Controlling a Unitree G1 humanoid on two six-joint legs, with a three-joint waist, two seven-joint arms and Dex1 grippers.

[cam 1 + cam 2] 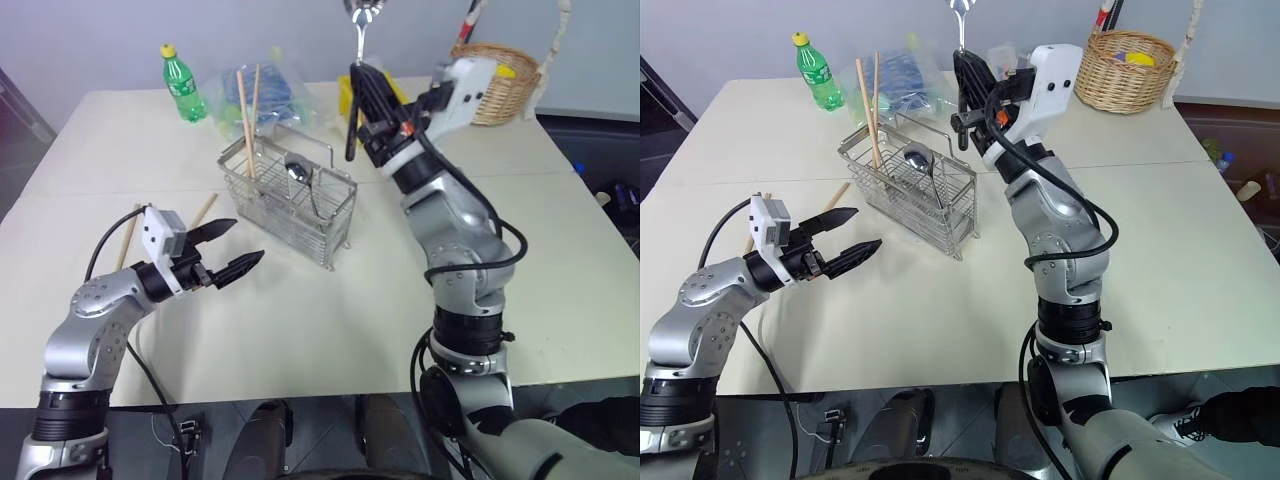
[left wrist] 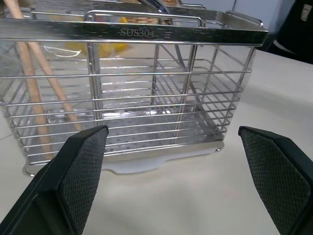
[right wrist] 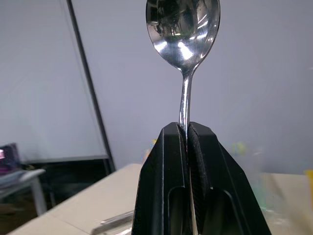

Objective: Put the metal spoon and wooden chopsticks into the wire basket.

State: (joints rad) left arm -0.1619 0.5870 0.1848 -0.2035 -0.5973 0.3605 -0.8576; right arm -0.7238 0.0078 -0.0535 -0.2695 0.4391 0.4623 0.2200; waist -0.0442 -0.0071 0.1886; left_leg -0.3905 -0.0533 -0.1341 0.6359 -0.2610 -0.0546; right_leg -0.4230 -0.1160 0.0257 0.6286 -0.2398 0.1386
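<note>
Your left gripper (image 1: 228,251) hangs spread wide over the surface (image 1: 330,320), empty, beside the wire basket (image 1: 290,200). Two wooden chopsticks (image 1: 246,115) stand in the basket's left compartment. Your right gripper (image 1: 362,85) pinches the metal spoon (image 3: 183,39) by its handle, bowl up, above the basket.

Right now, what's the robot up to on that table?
The right gripper is shut on a metal spoon, held bowl-up above the wire basket. The basket already holds two wooden chopsticks and another spoon. The left gripper hangs open near the basket, empty. More chopsticks lie on the table.
</note>
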